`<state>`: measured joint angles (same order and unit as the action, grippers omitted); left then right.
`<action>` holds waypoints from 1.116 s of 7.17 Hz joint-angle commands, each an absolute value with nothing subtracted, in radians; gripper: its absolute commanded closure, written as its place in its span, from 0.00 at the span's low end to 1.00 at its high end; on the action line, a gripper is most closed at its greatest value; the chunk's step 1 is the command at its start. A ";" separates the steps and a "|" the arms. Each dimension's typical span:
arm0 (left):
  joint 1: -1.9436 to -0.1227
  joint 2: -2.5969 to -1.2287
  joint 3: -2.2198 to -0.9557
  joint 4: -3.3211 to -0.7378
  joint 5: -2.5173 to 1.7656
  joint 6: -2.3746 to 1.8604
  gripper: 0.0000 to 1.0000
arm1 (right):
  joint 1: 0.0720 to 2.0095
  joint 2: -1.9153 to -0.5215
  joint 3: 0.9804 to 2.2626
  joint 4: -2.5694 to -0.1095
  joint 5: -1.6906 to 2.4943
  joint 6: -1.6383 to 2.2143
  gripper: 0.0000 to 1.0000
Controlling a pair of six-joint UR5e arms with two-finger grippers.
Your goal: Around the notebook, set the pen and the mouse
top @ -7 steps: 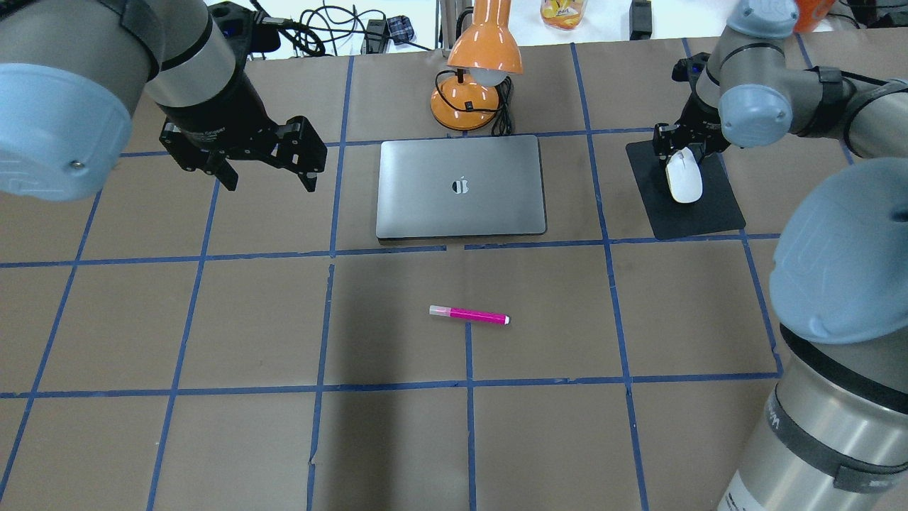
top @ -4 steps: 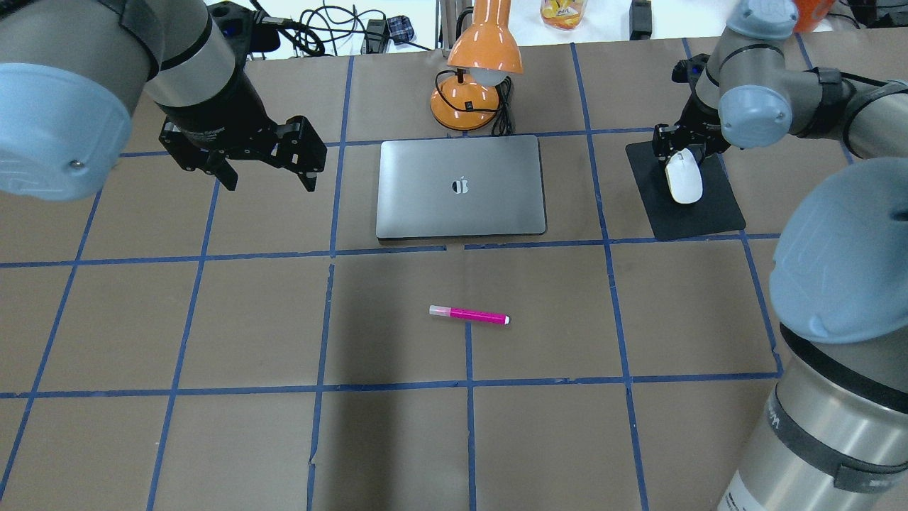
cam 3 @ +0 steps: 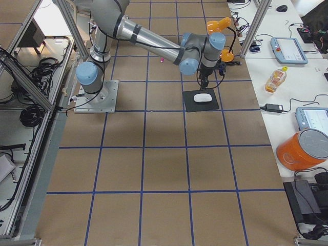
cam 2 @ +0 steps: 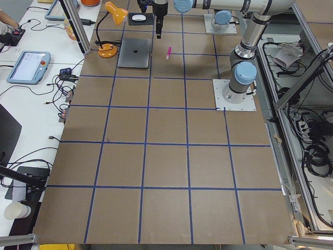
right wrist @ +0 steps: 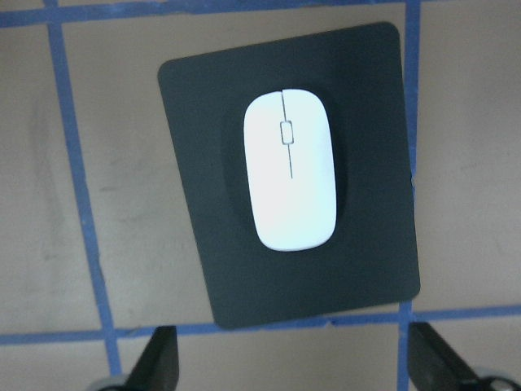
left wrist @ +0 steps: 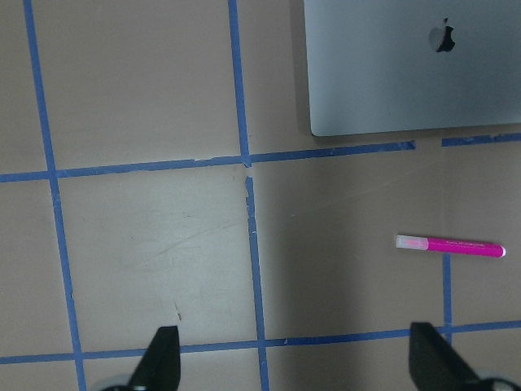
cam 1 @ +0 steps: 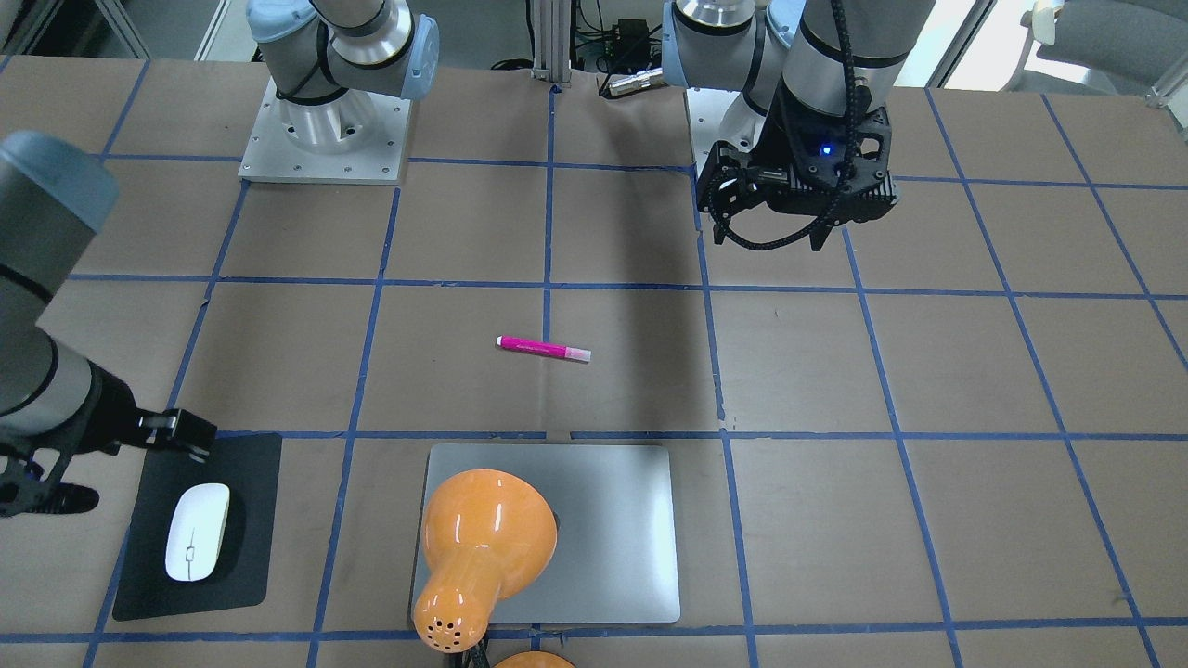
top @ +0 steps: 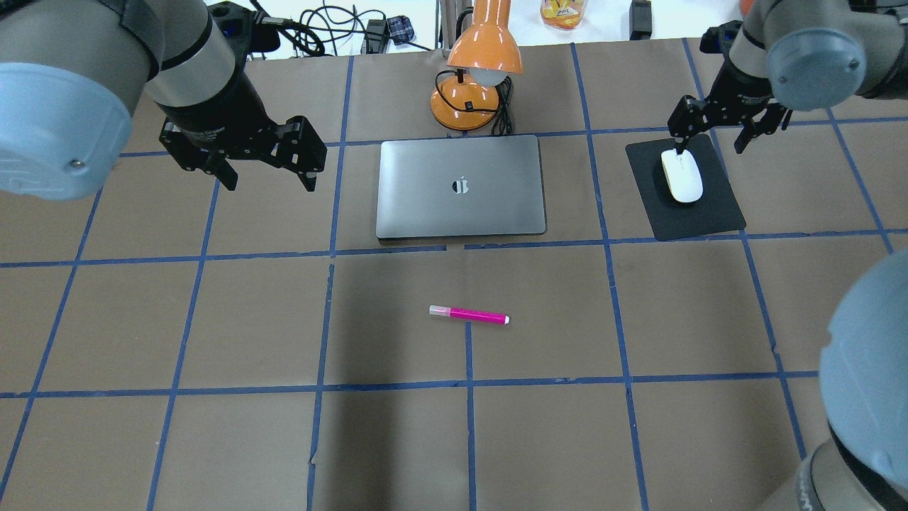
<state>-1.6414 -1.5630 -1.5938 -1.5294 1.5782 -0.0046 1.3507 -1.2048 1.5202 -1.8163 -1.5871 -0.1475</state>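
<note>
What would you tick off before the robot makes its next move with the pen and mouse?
1. Mouse let go: ok. The mouse lies flat on the black mat.
2. Right fingers open and empty: ok; they are raised above the mouse.
3. Left fingers open and empty: ok.
4. Pen free to pick up: ok; it lies alone on bare table.
5. Pen near enough to the notebook: cannot tell; a strip of table separates them.
6. Lamp out of the way: ok; it stands behind the notebook.

right tool (top: 709, 140) now open, above mouse (top: 682, 176)
</note>
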 commanded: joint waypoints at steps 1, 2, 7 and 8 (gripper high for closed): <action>-1.641 -1.563 -1.594 -1.529 1.577 -0.005 0.00 | 1.408 -1.470 1.674 -1.729 -1.589 -0.054 0.00; -1.641 -1.563 -1.594 -1.529 1.577 -0.005 0.00 | 1.442 -1.585 1.765 -1.709 -1.589 0.028 0.00; -1.641 -1.563 -1.594 -1.531 1.578 -0.005 0.00 | 1.466 -1.746 1.731 -1.530 -1.589 0.054 0.00; -1.641 -1.562 -1.594 -1.531 1.578 -0.005 0.00 | 1.466 -1.711 1.677 -1.493 -1.586 0.054 0.00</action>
<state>-1.6414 -1.5623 -1.5938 -1.5307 1.5783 -0.0046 1.4662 -1.7443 1.7414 -1.5381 -1.5876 0.0535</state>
